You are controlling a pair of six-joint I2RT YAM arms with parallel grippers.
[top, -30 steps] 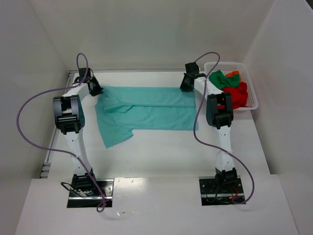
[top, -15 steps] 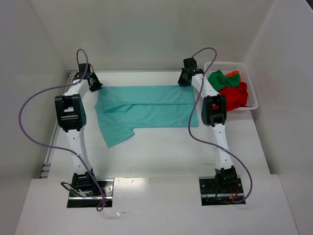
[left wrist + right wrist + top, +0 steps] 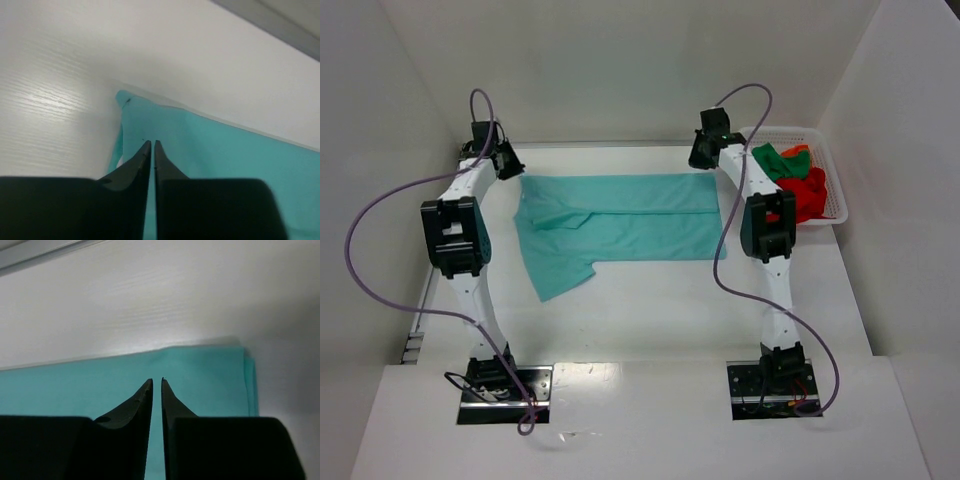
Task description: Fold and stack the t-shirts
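A teal t-shirt (image 3: 620,220) lies flat on the white table, folded lengthwise, with one sleeve (image 3: 555,275) sticking out toward the front left. My left gripper (image 3: 508,162) hangs just off the shirt's far left corner, and my right gripper (image 3: 701,157) just off its far right corner. In the left wrist view the gripper (image 3: 152,143) is shut and empty above the teal corner (image 3: 210,150). In the right wrist view the gripper (image 3: 156,380) is shut and empty above the teal edge (image 3: 205,372). Green (image 3: 770,160), red (image 3: 805,195) and orange (image 3: 797,151) shirts lie bunched in the basket.
A white lattice basket (image 3: 780,130) stands at the far right against the wall. White walls close in the table on the back, left and right. A grey rail (image 3: 415,330) runs along the table's left edge. Purple cables loop off both arms.
Both grippers have moved back from the shirt's far corners toward the back wall and lifted slightly. The shirt's far edge now lies straight and flat.
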